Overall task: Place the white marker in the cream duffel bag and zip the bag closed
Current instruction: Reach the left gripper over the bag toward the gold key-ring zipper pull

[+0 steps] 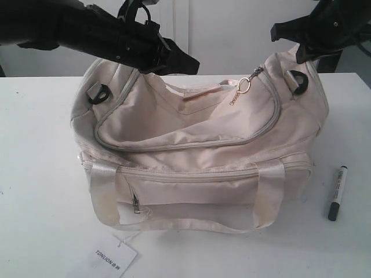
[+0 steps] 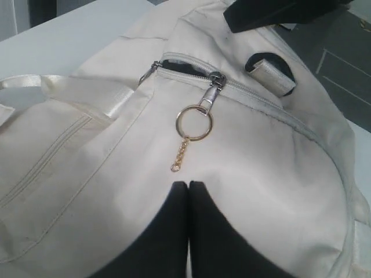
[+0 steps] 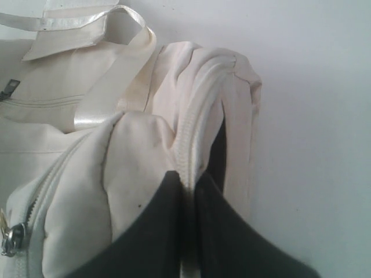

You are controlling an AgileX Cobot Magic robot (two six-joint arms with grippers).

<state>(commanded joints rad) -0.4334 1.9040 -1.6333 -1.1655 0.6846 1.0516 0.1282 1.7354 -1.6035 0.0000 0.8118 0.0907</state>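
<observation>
L arm: in from upper left, reaching over rear top edge of cream duffel bag (image 1: 191, 150).
L gripper (image 2: 188, 186): jaws pressed together, nothing seen btwn them; tips over bag's top panel, near gold chain pull (image 2: 193, 124).
R arm: in from upper right, down at bag's right end.
R gripper (image 3: 189, 184): narrow, pinching zip seam there (fabric bunched above tips).
white marker (image 1: 337, 193): flat on table (image 1: 40, 174), right of bag, not touching.

A robot lab, it seems: 2 black robot arms (image 1: 87, 29) reach over a plain white table (image 1: 35, 174) with just a bag (image 1: 197, 150) and marker (image 1: 337, 193) on it, a blank white wall (image 1: 232, 35) behind, grey floor (image 2: 342, 75) beside
</observation>
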